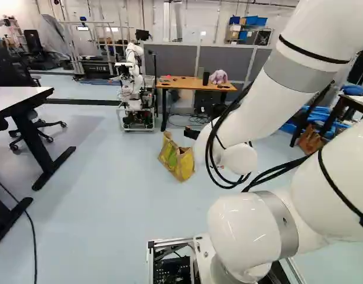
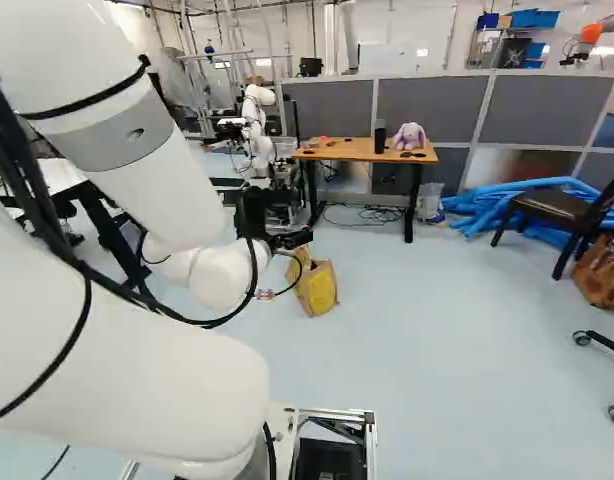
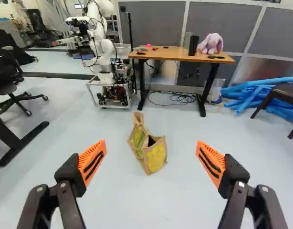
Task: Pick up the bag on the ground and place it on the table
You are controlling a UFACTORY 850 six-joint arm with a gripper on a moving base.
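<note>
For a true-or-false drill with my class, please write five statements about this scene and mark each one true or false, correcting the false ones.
1. The yellow and tan bag is on the floor. True.
2. The gripper is shut on the bag. False: its fingers are apart, with the bag ahead of them.
3. A plush rabbit sits on the table. True.
4. Blue tubes lie on the table. False: the blue tubes lie on the floor.
5. Another robot stands beside the table. True.

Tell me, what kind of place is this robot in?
It's probably a robotics lab or workshop. Another robot stands beside a wooden-topped table, grey partition panels stand behind them, and a heap of long blue tubes lies nearby.
</note>
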